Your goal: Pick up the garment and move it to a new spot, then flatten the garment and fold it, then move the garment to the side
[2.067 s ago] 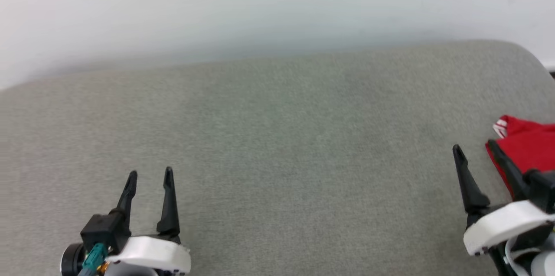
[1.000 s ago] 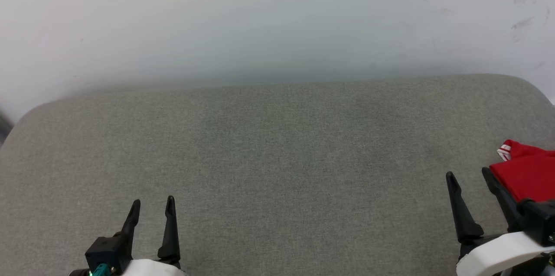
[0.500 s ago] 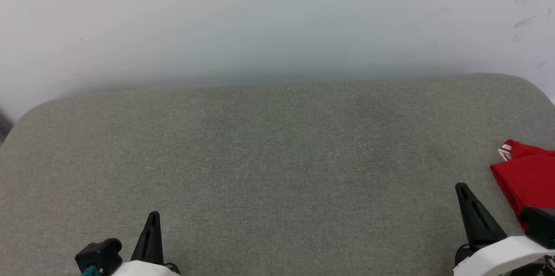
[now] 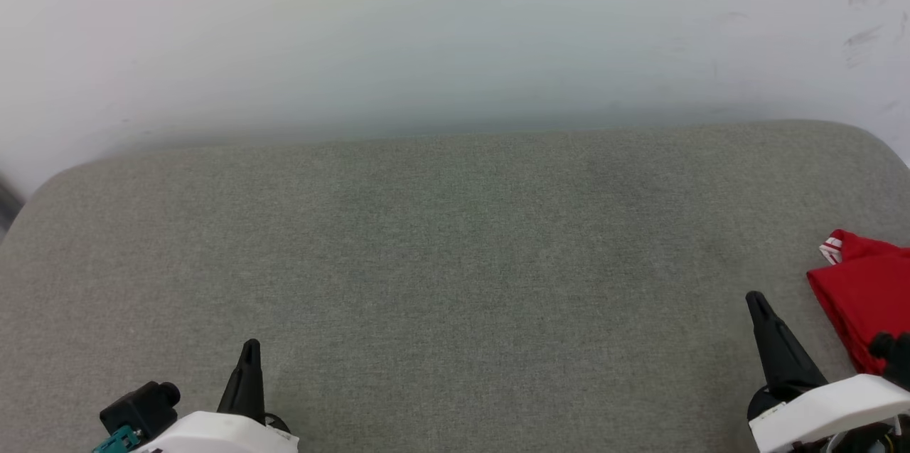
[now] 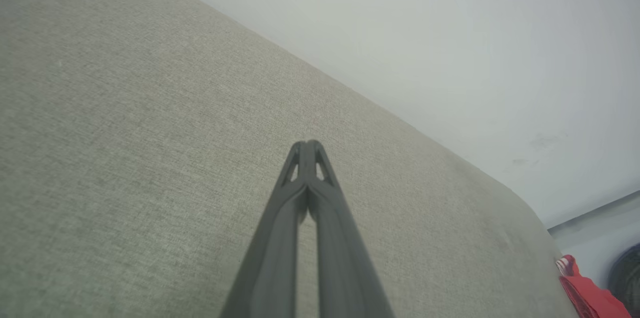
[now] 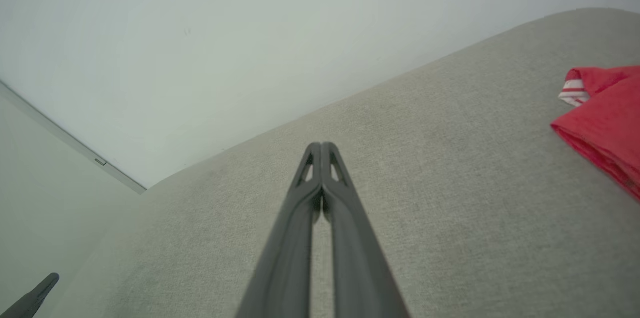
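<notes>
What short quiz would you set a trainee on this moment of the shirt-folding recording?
1. Multiple choice: in the head view, where does the garment lie on the grey padded surface? A) far left B) centre C) right edge
2. True or false: the right gripper is clamped on the garment.
3. Fill in: the left gripper has its fingers ____ (open or shut).

Key: 1 C. 2 False: its fingers are shut on nothing, and the garment lies apart from them. 3 shut.
</notes>
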Robot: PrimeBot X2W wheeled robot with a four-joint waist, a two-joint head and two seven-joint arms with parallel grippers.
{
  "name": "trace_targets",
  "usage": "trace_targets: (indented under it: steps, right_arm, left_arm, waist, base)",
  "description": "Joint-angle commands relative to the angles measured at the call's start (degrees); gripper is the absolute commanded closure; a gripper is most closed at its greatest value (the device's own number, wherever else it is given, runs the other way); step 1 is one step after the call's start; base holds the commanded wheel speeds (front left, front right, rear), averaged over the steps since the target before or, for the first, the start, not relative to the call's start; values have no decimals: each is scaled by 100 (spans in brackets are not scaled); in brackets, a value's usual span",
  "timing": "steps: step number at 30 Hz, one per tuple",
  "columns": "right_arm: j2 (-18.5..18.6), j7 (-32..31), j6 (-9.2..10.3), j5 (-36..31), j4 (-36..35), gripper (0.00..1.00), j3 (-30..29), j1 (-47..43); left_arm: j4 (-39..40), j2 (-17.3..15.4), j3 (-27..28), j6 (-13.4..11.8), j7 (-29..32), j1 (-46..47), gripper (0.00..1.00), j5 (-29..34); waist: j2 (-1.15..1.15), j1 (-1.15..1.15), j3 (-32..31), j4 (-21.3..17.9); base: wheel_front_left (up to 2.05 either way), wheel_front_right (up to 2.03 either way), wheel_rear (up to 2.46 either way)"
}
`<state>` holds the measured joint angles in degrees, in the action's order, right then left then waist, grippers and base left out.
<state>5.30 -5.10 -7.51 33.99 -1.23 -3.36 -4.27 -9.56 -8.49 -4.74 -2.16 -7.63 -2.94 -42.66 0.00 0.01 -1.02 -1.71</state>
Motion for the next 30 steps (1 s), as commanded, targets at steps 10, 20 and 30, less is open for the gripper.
trace_targets:
  steps: [10,20,30]
  right_arm:
    - [-35,-28,1,973,189,100,-70,327]
    - [-68,-41,1,1736,400,100,-109,445]
    - [-96,-60,1,2427,589,100,-145,554]
  left_arm:
    - [-15,69,215,179,227,293,100,-820]
    - [-80,140,357,307,411,400,100,-1473]
    - [-141,215,489,424,583,496,100,-2063]
  waist:
    - [0,0,12,18]
    - [0,0,24,35]
    - [0,0,36,52]
  base:
    - [0,0,0]
    - [0,0,0]
    - [0,0,0]
